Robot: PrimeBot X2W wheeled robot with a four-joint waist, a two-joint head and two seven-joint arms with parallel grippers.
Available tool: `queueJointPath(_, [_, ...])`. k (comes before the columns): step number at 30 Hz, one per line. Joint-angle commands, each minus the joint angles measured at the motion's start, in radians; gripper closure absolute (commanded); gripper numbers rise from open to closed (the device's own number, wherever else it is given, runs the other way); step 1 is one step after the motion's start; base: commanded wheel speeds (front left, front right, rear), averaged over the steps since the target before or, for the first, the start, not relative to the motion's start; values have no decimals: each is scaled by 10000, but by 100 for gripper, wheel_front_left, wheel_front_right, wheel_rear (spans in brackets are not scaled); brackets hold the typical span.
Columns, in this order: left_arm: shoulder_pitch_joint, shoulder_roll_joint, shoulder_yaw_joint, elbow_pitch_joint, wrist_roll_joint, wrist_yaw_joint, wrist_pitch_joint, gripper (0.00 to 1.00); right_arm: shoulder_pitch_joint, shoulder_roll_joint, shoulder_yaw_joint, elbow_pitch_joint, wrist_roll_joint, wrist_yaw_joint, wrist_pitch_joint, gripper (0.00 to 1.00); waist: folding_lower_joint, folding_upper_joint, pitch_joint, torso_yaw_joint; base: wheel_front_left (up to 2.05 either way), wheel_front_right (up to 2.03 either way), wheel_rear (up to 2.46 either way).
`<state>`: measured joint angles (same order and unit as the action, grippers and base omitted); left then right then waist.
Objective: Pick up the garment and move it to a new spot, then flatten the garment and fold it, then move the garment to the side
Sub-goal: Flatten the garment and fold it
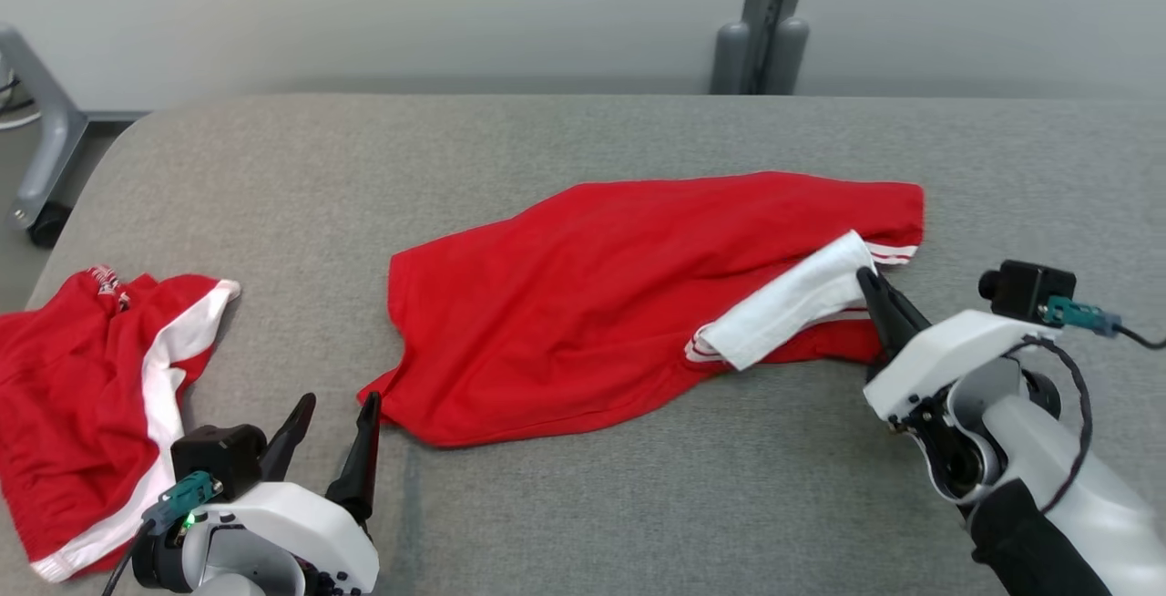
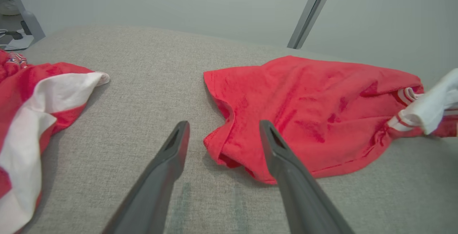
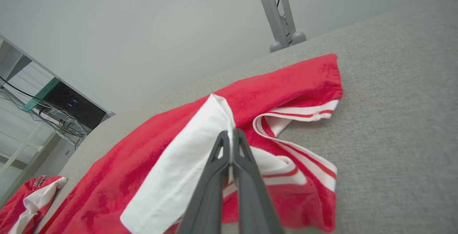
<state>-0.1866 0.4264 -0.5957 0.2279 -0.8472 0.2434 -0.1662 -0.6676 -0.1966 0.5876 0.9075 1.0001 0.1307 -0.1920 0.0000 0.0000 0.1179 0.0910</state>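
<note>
— Right gripper (image 3: 230,135): how are its fingers found?
— They are pressed together, and the edge of the white band (image 3: 186,166) is pinched between their tips. That band belongs to the red garment (image 1: 619,304).

— Where is the garment laid?
— It is spread, loosely crumpled, across the middle of the grey padded table (image 1: 638,505). The white band is folded over its right-hand part, with striped trim seen beside it. The near left corner is rumpled and turned under a little.

— And the left gripper (image 1: 339,405)?
— Its two dark fingers are held wide apart and nothing is gripped. The gripper is placed at the garment's near left corner. In the left wrist view one finger is seen in front of the red cloth and the other over bare table. Whether the cloth is touched cannot be told.

— Is anything else seen on the table?
— A second red and white garment (image 1: 82,377) is bunched at the far left edge, well apart from the first.
</note>
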Motion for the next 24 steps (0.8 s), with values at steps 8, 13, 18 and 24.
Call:
queueJointPath(8, [355,168,34,-163,-88,152,23,0,1817,-803,-107,-2072,947,1,632,100,0,0,-449,-782,0,0,0])
queueJointPath(13, [364,224,18,-205,-117,191,68,0,2854,-1159,-310,-2806,1118,3,1072,100,0,0,-491,-917,0,0,0])
queueJointPath(18, [494,244,8,-202,-148,226,69,0,3776,-1401,-728,-3211,1181,1,1612,100,0,0,-561,-1020,0,0,0])
queueJointPath(24, [571,243,-22,-189,-193,274,78,0,4549,-1616,-1270,-3616,1064,1,2701,0,0,0,-649,-1089,0,0,0])
